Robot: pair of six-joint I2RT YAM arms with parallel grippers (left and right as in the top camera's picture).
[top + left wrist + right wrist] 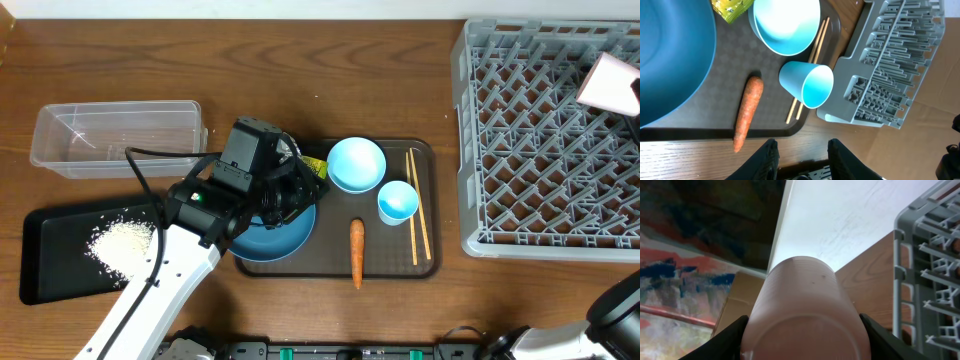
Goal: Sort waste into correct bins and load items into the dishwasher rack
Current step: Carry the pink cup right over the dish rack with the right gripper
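Left claw [802,150] hangs released and empty over the dark-blue bowl [285,238] at centre. Right claw [804,335] grasps the pink cup [800,295] above the dishwasher rack [530,150], upper right.

We are seeing bright, even light falling from above, leaving soft, short shadows on the desk [350,60]. The overhead view is looking sharp. Beyond the pink cup [805,310] a white surface [855,215] is glaring; the rack [890,65] is bending toward the right wrist view's edge.
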